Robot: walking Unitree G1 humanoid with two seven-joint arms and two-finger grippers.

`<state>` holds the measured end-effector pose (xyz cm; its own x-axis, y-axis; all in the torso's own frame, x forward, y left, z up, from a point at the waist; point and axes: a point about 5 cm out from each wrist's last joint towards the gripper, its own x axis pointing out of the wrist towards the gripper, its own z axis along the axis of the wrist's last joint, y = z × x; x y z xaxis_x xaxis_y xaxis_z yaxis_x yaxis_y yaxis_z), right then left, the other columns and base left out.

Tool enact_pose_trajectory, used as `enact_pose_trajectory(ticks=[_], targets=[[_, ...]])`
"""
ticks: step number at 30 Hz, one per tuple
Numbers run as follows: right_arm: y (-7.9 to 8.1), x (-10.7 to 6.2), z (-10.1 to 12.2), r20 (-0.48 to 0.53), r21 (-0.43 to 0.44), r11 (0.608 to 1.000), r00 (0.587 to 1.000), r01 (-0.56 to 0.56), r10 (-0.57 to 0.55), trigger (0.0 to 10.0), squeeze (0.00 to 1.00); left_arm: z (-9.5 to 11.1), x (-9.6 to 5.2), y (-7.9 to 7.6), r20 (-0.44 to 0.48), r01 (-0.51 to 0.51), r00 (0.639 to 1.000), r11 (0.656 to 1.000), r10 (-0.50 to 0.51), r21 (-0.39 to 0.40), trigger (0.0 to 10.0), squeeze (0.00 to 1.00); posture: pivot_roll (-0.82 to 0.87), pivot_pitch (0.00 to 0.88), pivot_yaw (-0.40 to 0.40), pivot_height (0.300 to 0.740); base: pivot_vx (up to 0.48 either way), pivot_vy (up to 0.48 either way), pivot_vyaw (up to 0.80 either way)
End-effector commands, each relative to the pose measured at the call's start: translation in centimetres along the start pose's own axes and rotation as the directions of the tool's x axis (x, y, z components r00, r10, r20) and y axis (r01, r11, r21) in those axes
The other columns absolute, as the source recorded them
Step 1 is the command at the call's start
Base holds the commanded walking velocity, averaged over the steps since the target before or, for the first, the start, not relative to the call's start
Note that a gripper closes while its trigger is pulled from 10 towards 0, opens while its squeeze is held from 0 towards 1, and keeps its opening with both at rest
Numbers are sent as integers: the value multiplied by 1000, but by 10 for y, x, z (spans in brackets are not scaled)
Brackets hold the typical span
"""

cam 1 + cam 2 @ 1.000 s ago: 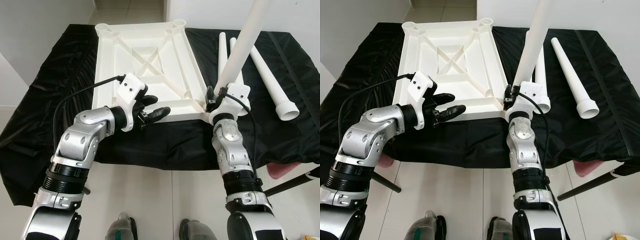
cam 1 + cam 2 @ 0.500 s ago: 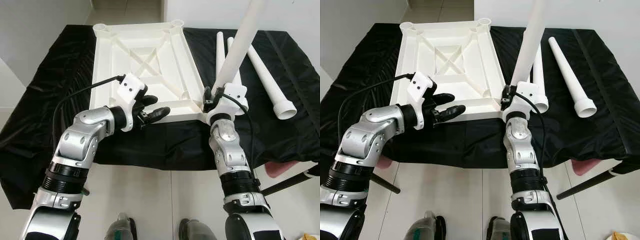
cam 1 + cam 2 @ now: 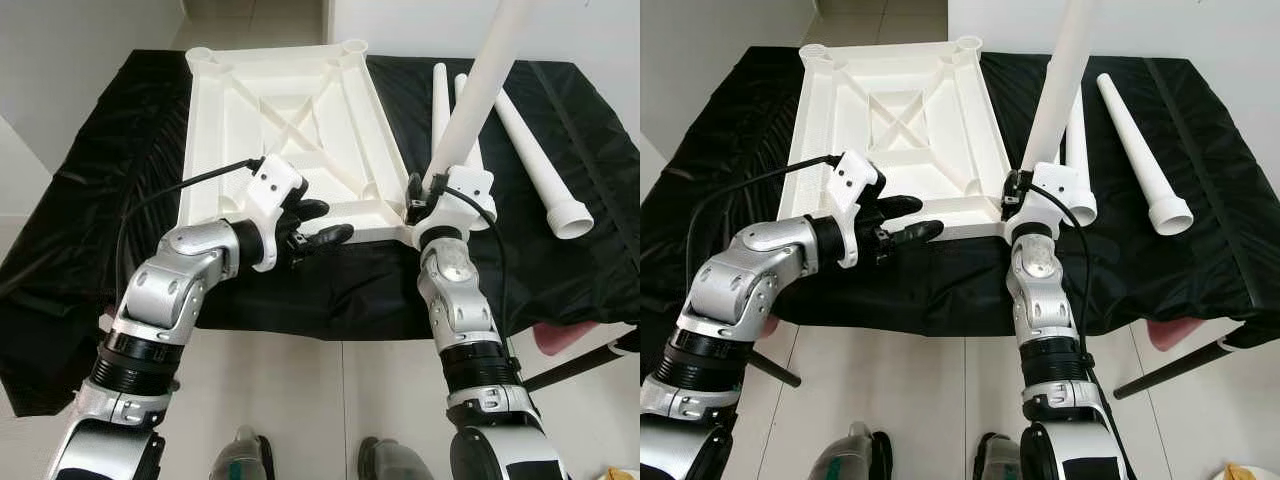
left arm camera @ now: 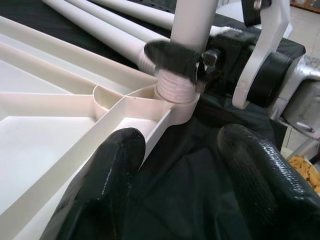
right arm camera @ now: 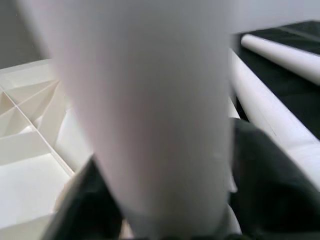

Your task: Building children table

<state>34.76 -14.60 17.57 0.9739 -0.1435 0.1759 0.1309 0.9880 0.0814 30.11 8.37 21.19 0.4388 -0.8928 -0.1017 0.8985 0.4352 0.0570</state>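
I read right gripper (image 3: 425, 193) clamped on the upright table leg (image 3: 478, 100), its threaded end at the near-right corner socket of the inverted tabletop (image 3: 290, 120) | left gripper (image 3: 318, 224) spread wide, empty, at the tabletop's near edge | spare legs (image 3: 535, 150) lie right on black cloth (image 3: 100, 180).

We see the upside-down white tabletop (image 3: 902, 110) on black cloth (image 3: 1160, 250), right gripper (image 3: 1012, 197) clamping a table leg (image 3: 1060, 90) at its 5 o'clock corner, left gripper (image 3: 902, 220) spread at 6 o'clock edge, loose legs (image 3: 1140, 160) at 3 o'clock.

White tabletop (image 3: 290, 120) and white legs (image 3: 475, 90) — black cloth (image 3: 110, 160), glossy black pincer fingers (image 4: 255, 165).
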Motion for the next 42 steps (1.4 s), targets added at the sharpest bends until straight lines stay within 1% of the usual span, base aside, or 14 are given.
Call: enact_pose_trajectory(ticks=[1, 4, 5, 6, 11, 15, 22, 23, 25, 35, 36, 37, 38, 42], targets=[[-8, -2, -5, -20, 9, 1000, 1000, 23, -23, 10000, 1000, -1, 0, -2, -6, -6, 1000, 1000, 6, 0, 10000, 0, -21, 114, 54, 740, 0, 0, 0], [-11, -2, -4, -24, 5, 1000, 999, 27, -27, 10000, 1000, -1, 1, -2, -4, -10, 1000, 1000, 10, -2, 10000, 0, -24, 112, 50, 740, 0, 0, 0], [-12, -1, -3, -19, 2, 1000, 1000, 6, -6, 10000, 63, -1, 1, -2, -4, -12, 1000, 1000, 12, -3, 10000, 0, -24, 109, 49, 740, 0, 0, 0], [-13, 0, -1, -13, 1, 1000, 1000, -10, 10, 10000, 0, -1, 1, -2, -4, -14, 1000, 1000, 14, -3, 10000, 0, -23, 109, 48, 740, 0, 0, 0], [-16, 2, 7, 19, 16, 988, 988, -150, 150, 10000, 0, -1, 1, -1, -2, -21, 1000, 1000, 21, -6, 10000, 0, -25, 107, 45, 740, 0, 0, 0], [-29, 7, 11, 18, -2, 937, 937, -349, 349, 10000, 0, 0, 2, -1, 4, -25, 1000, 1000, 25, -6, 10000, 0, -31, 97, 41, 740, 0, 0, 0], [-39, 12, 10, -20, -38, 876, 877, -480, 480, 10000, 0, 1, 3, -1, 11, -24, 1000, 1000, 24, -6, 10000, 0, -31, 89, 39, 740, 0, 0, 0], [-42, 14, 10, -45, -43, 834, 835, -550, 549, 10000, 0, 1, 3, -1, 12, -24, 1000, 1000, 24, -6, 10000, 0, -31, 89, 39, 740, 0, 0, 0], [-43, 15, 9, -59, -48, 807, 809, -588, 585, 10000, 0, 0, 4, -1, 12, -24, 1000, 1000, 24, -5, 10000, 0, -29, 83, 38, 740, 0, 0, 0], [-47, 25, 15, -74, -75, 754, 757, -653, 649, 10000, 0, 1, 3, -1, 13, -28, 1000, 1000, 28, -3, 10000, 0, -25, 77, 38, 740, 0, 0, 0], [-47, 26, 16, -74, -77, 747, 751, -661, 657, 7961, 0, 1, 3, 0, 13, -29, 999, 1000, 29, -3, 10000, 0, -25, 77, 38, 740, 0, 0, 0], [-46, 27, 17, -75, -92, 740, 746, -666, 662, 6980, 0, 1, 3, 0, 13, -29, 999, 1000, 29, -2, 10000, 0, -26, 75, 40, 740, 0, 0, 0], [-45, 28, 18, -73, -93, 730, 736, -677, 673, 0, 0, 1, 3, 0, 13, -28, 1000, 1000, 28, -1, 10000, 0, -26, 75, 40, 740, 0, 0, 0], [-43, 30, 18, -66, -84, 713, 718, -696, 693, 0, 0, 1, 4, -1, 14, -27, 1000, 1000, 27, -1, 10000, 0, -25, 77, 39, 740, 0, 0, 0]])
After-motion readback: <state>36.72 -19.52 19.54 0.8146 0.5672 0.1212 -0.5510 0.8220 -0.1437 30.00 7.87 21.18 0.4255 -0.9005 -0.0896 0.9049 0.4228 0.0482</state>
